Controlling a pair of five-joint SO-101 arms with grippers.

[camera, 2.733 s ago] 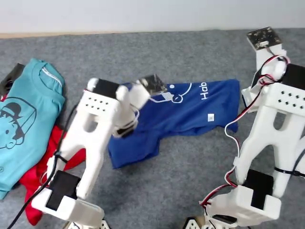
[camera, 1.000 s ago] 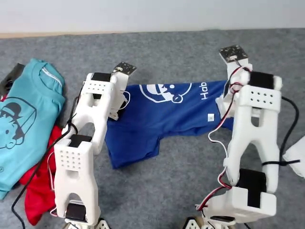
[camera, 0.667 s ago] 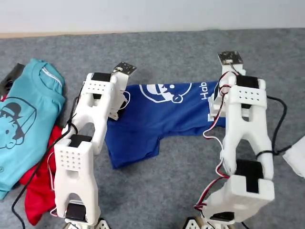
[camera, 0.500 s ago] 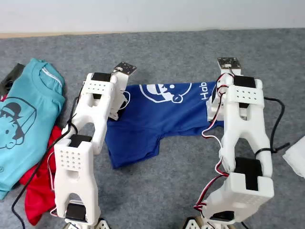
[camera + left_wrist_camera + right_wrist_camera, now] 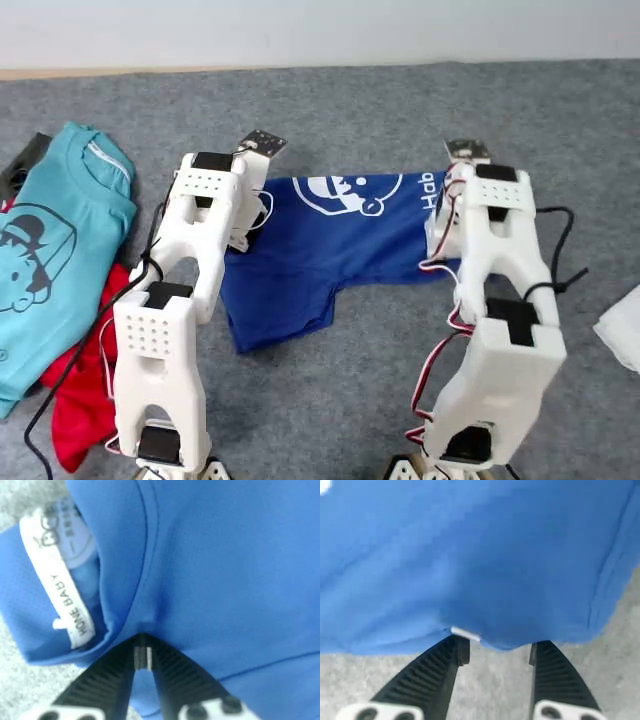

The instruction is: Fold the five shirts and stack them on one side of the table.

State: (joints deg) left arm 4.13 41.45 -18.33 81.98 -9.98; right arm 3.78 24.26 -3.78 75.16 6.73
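Your left tool (image 5: 142, 656) is clamped on the blue shirt (image 5: 340, 250) by its collar, probably to lift that end for a fold. The shirt lies spread on the desk (image 5: 350, 110). Your right tool (image 5: 500, 650) stands apart over the hem, likely ready to pinch.

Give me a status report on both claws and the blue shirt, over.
Left claw shut on blue shirt near collar. Right claw open at its edge. Teal shirt, red shirt lie apart.

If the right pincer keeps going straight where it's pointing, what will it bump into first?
Probably the blue shirt: its edge lies right ahead of the open right pincer, partly between its jaws. How high above the shirt it sits is unclear.
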